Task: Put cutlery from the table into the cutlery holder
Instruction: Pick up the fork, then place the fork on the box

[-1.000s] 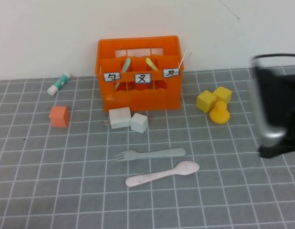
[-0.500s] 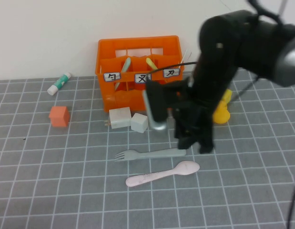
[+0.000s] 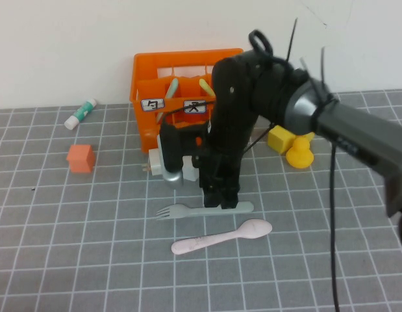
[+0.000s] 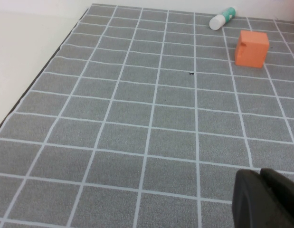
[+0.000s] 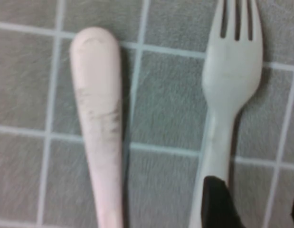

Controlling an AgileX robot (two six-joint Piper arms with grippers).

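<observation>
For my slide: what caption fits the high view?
Right end effector open, over the fork handle; spoon alongside.

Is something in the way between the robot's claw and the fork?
Nothing visible. The right gripper hangs open right over the fork handle, its fingers above the mat. The spoon lies apart. The left gripper waits shut, far off.

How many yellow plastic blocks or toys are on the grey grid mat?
3 visible: two yellow cubes right of the orange crate, and a yellow duck-shaped toy beside them. The right arm partly hides one cube.
</observation>
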